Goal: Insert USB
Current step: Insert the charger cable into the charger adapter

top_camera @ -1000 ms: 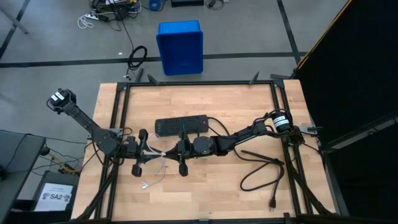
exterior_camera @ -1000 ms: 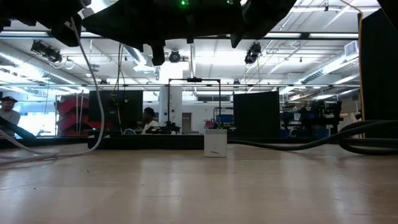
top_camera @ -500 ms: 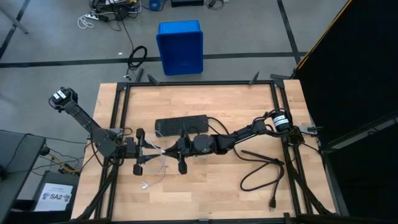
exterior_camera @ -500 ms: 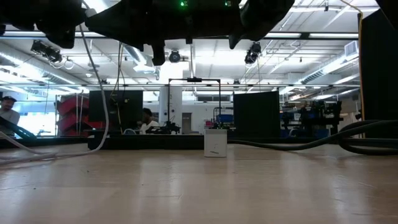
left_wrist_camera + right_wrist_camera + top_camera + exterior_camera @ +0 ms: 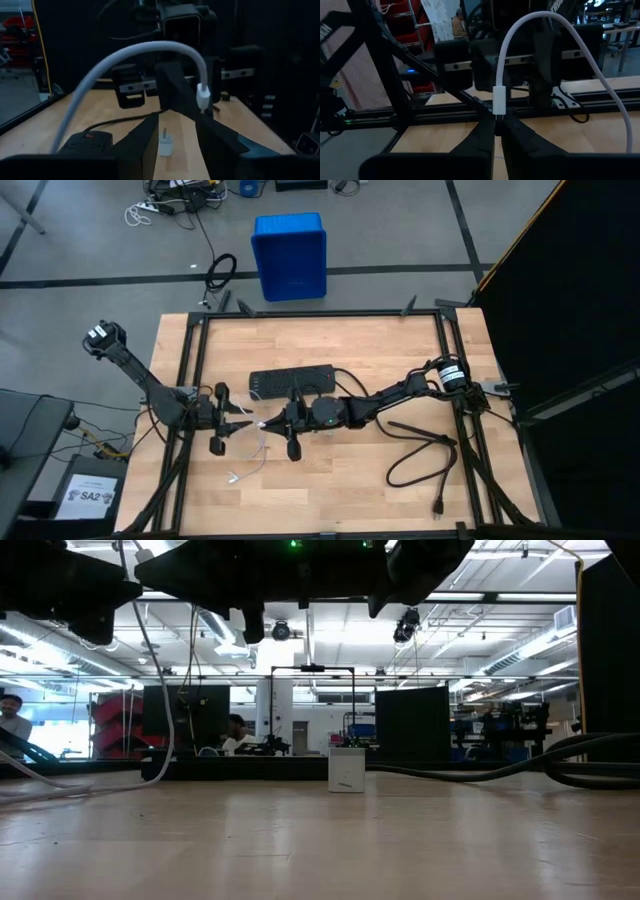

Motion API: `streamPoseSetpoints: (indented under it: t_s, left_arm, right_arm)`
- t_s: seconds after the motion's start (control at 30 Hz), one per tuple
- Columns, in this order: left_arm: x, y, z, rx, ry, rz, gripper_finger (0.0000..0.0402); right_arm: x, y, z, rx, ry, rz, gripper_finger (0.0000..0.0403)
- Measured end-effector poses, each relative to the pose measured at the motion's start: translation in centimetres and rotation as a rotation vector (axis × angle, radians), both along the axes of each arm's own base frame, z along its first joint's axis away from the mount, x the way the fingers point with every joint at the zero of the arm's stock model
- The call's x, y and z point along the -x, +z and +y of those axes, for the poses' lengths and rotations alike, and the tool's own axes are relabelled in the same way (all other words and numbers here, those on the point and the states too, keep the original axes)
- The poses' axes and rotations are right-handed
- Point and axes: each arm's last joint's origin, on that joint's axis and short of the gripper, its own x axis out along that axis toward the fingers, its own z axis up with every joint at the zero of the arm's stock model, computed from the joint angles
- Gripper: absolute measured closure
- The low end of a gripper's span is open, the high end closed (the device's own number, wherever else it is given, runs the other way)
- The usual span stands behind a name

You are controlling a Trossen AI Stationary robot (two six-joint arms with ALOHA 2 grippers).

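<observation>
- My right gripper (image 5: 268, 423), frame centre in the high view, is clamped on the USB (image 5: 500, 100) plug.
- My left gripper (image 5: 243, 423) faces it with fingers apart, holding nothing.

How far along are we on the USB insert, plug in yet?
Done: the USB is lifted off the table and its plug sits pinched in the shut right gripper. In hand: the left gripper stands open facing it, holding nothing, cable arching above. Left: the plug is in no port yet; the white adapter sits on the table, unconnected, by the power strip.
</observation>
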Motion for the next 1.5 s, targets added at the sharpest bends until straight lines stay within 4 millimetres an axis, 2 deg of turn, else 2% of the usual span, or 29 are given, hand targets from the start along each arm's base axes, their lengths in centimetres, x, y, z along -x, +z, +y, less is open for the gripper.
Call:
streamPoseSetpoints:
  t_s: [0.13, 0.4, 0.6, 0.97, 1.2, 1.5]
  left_arm:
    - [0.3, -0.4, 0.3, -0.011, 0.006, 0.004, 0.0290]
    - [0.3, -0.1, 0.3, 0.032, -0.039, -0.029, 0.0294]
    - [0.2, 0.7, 0.3, 0.053, -0.111, -0.105, 0.0294]
    - [-0.1, 1.4, 0.9, 0.087, -0.125, -0.173, 0.0294]
    - [-0.4, 1.2, 0.8, 0.073, -0.114, -0.152, 0.0294]
    - [-1.3, 1.3, 0.5, 0.052, -0.106, -0.125, 0.0294]
  right_arm:
    - [0.0, 0.0, 0.0, -0.001, 0.002, -0.002, 0.0403]
    - [0.0, 0.1, 0.0, -0.008, 0.010, -0.010, 0.0403]
    - [-0.1, 0.8, -0.5, -0.018, 0.012, -0.085, 0.0403]
    - [0.1, 2.1, -0.5, 0.014, 0.010, -0.215, 0.0403]
    - [-0.2, 1.1, -0.4, 0.039, -0.028, -0.313, 0.0403]
    - [-0.6, 0.1, -0.6, 0.027, -0.039, -0.259, 0.0403]
